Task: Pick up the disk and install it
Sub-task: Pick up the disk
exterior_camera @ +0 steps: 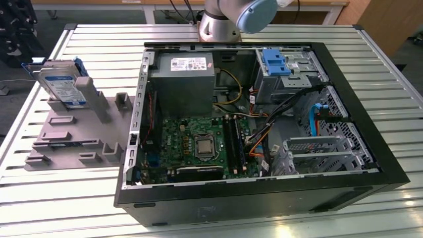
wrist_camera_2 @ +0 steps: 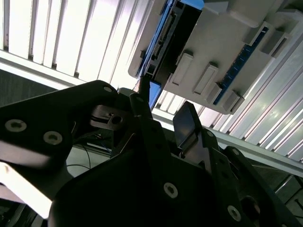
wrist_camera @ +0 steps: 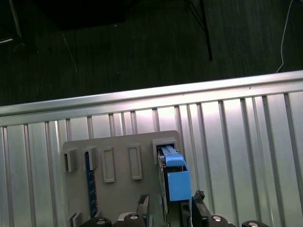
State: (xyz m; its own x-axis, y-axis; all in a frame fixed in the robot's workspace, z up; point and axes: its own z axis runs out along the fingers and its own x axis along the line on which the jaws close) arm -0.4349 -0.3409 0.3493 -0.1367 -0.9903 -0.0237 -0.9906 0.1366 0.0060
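Gripper (wrist_camera: 170, 198) hangs spread apart over the disk (wrist_camera: 176, 180), so an off-centre close could jam it in the grey rack (wrist_camera: 118, 146).

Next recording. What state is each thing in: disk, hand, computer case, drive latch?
disk: standing tilted in the grey holder, not gripped, not installed.
hand: open, empty, clear of the disk.
computer case: lying on its side, side panel off, inside exposed.
blue latch: in place on the drive cage inside the case.
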